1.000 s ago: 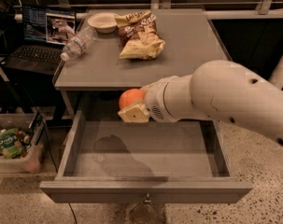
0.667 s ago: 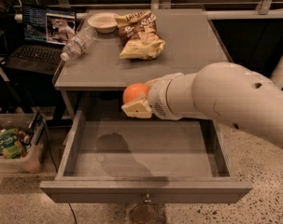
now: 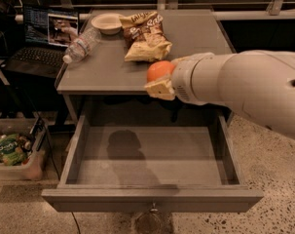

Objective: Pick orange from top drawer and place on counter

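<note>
Risen from the top drawer (image 3: 152, 155), hand (image 3: 161, 79) pinching orange (image 3: 158, 70) hangs at front edge of counter (image 3: 195, 38).

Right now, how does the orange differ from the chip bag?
The orange is small, round and smooth; the chip bag is bigger, flat and crinkled. The orange is gripped in the tool at the counter's front edge, above the open top drawer; the chip bag lies loose on the counter. Both are food.

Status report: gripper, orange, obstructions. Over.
Gripper at counter front edge, above open top drawer, jaws shut on orange. Orange held at counter height, not yet set down. Chip bag just behind; bare counter to its right.
</note>
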